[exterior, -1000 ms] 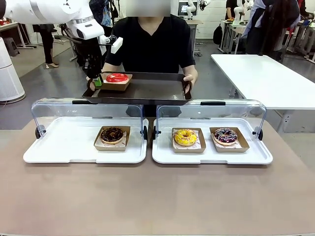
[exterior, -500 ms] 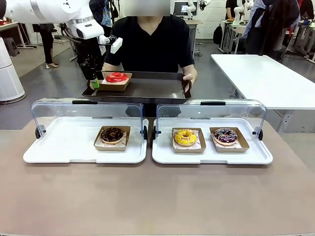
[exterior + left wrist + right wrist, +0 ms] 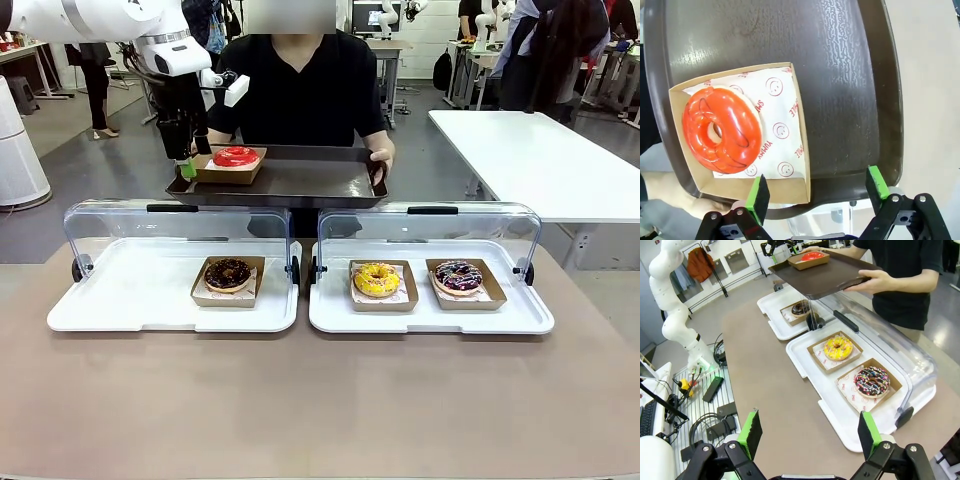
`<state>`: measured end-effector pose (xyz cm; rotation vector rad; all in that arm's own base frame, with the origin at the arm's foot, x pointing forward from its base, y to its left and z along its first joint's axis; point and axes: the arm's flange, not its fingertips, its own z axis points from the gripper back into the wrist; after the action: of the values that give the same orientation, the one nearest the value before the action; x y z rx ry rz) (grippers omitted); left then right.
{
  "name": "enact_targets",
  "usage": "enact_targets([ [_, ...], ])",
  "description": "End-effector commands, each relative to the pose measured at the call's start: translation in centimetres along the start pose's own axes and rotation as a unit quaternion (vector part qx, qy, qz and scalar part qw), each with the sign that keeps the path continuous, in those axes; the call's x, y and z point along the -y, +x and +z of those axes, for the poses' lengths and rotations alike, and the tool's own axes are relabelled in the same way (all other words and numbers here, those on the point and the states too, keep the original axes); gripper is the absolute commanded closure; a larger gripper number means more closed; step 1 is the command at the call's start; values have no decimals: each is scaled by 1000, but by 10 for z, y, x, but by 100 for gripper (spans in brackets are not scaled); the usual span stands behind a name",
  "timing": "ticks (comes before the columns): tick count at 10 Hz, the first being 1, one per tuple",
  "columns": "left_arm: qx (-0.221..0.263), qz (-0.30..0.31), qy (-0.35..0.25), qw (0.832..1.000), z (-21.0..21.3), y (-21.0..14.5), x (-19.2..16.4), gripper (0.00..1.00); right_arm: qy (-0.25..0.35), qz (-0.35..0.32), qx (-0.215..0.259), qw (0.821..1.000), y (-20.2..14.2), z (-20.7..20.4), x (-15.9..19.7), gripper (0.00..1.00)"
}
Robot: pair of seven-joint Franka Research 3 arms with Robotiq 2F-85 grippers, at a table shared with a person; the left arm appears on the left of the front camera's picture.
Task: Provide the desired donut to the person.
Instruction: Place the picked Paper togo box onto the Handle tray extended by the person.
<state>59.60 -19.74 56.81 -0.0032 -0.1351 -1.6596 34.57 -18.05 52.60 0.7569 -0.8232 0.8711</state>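
From the front, the person (image 3: 300,90) holds a dark tray (image 3: 300,182); the red donut (image 3: 236,156) sits in its box (image 3: 212,172) at the tray's left end; the left gripper (image 3: 186,165) hangs just beside the box. From the left wrist, its fingers are spread wide, holding nothing; the box lies just past them. From the right wrist, the right gripper (image 3: 809,432) is spread too, high over the table (image 3: 765,390).

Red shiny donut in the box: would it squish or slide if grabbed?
Probably squishy: the red glazed ring donut has glossy icing that would likely smear. It might slide on its printed white paper liner. The shallow brown cardboard box looks light, easily pushed.
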Motion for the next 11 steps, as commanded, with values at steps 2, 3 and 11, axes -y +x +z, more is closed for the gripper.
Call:
enact_targets([
  [2,-16,-9,-19,1000,7,-2,3,0,4,4,12,1000,1,-1,1,0],
  [3,-21,-17,-28,999,10,-3,11,0,4,4,12,1000,1,-1,1,0],
  [11,-47,-117,32,992,34,-132,219,0,4,4,12,1000,1,-1,1,0],
])
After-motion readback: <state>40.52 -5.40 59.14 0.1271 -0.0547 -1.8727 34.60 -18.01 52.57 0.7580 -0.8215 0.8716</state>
